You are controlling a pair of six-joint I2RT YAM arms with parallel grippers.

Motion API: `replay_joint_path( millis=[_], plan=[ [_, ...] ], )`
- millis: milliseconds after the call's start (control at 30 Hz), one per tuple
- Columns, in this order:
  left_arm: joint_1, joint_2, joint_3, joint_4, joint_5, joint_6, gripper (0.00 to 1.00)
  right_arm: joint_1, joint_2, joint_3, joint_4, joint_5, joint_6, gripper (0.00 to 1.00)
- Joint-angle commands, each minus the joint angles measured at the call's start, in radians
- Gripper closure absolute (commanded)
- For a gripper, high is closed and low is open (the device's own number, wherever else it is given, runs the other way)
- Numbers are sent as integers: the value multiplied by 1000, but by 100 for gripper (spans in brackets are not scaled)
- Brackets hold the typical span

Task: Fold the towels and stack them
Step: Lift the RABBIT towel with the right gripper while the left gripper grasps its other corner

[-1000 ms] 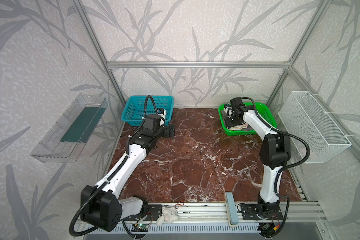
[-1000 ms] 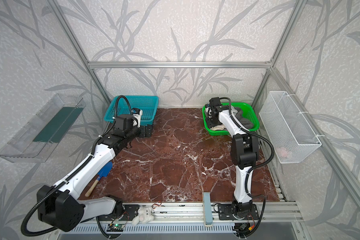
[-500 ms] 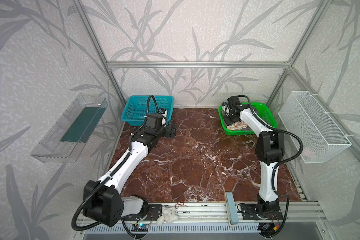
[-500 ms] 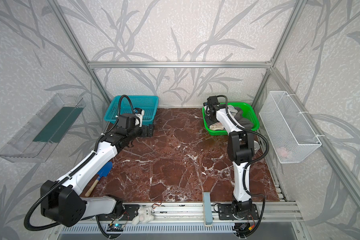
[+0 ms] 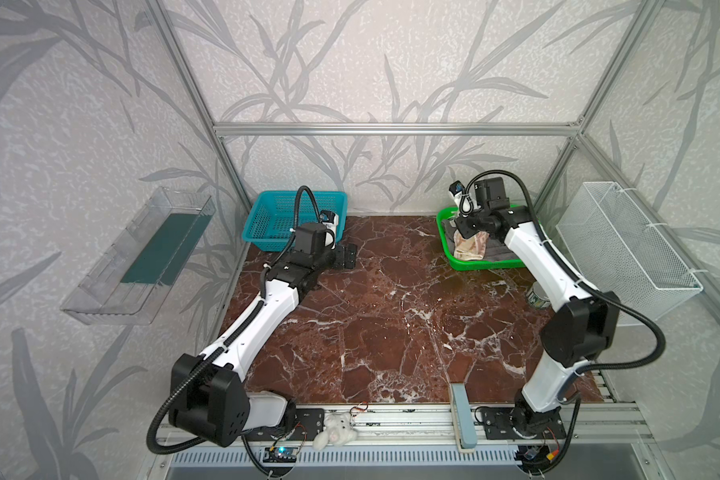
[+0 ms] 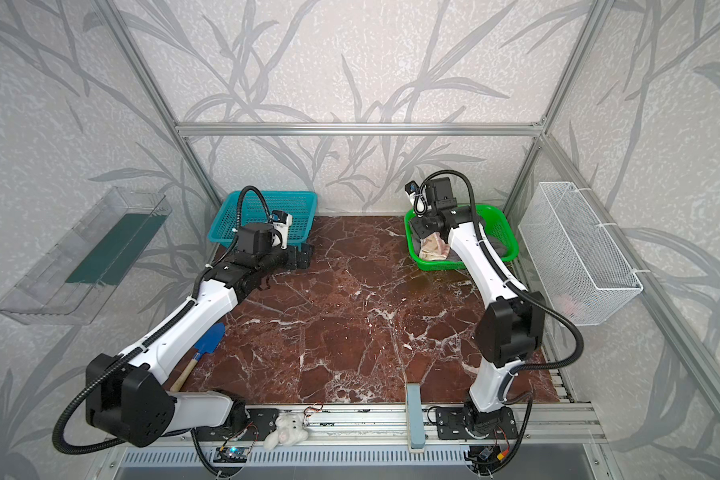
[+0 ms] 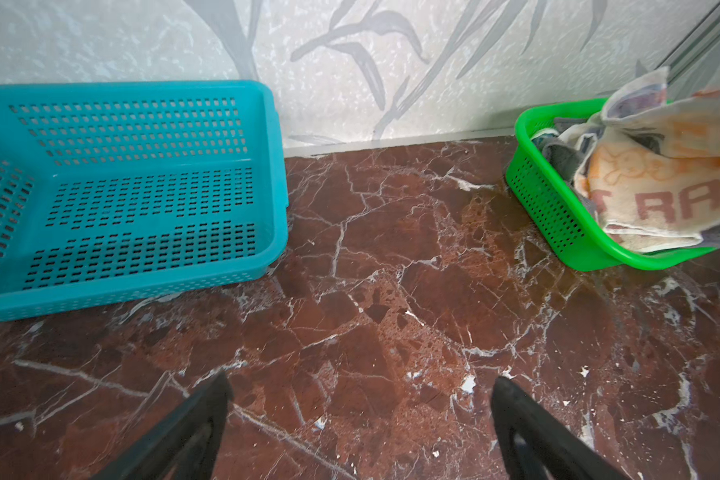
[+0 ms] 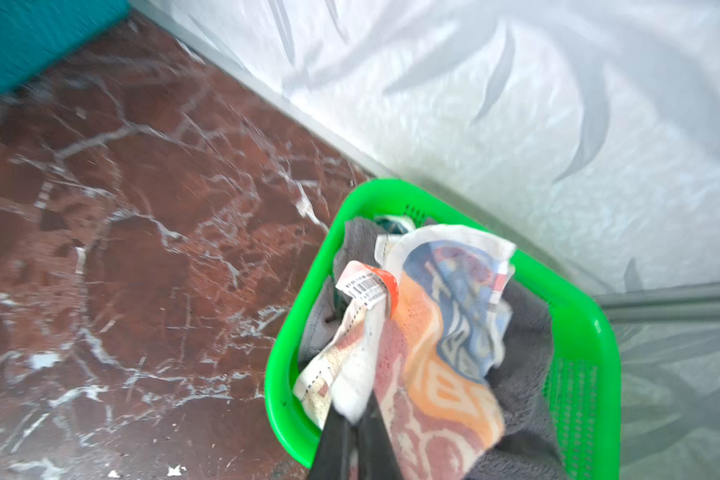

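In both top views the orange, blue and white lettered towel (image 5: 470, 245) (image 6: 433, 247) hangs bunched over the green basket (image 5: 474, 266) (image 6: 437, 266) at the back right. My right gripper (image 5: 460, 230) (image 8: 356, 419) is shut on a white edge of it (image 8: 433, 353), with a barcode tag dangling. Under it in the basket lie the dark grey towel (image 8: 528, 374) and a sliver of the teal one (image 8: 395, 222). My left gripper (image 5: 352, 255) (image 7: 360, 384) is open and empty, high over the marble beside the teal basket (image 7: 142, 187).
A white wire basket (image 5: 624, 241) hangs on the right wall and a clear tray (image 5: 142, 253) on the left wall. A tin can (image 5: 537, 297) stands by the right arm. A blue shovel (image 6: 208, 338) lies under the left arm. A white plush toy (image 5: 333, 428) sits on the front rail.
My right gripper has shut on the lettered towel and risen, pulling the cloth up out of the green basket. The left gripper has edged slightly to the right, still open.
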Motion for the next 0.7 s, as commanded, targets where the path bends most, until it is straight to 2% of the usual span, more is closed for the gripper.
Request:
replay_joint_path(
  millis=[0, 200, 333, 533, 667],
  plan=[
    [-5, -2, 55, 76, 51, 45, 1, 33, -100, 39, -1, -139, -59, 100],
    [-5, 8, 126, 97, 108, 151, 1, 67, -115, 260, -214, -383, -79, 100],
    [-5, -3, 151, 139, 174, 207, 1, 77, -120, 349, -299, -537, -83, 100],
    [-16, -43, 103, 241, 446, 230, 1, 80, -143, 329, -265, -558, -6, 100],
    [-76, -69, 41, 295, 468, 258, 1, 103, -130, 300, -262, -504, 27, 100]
  ],
)
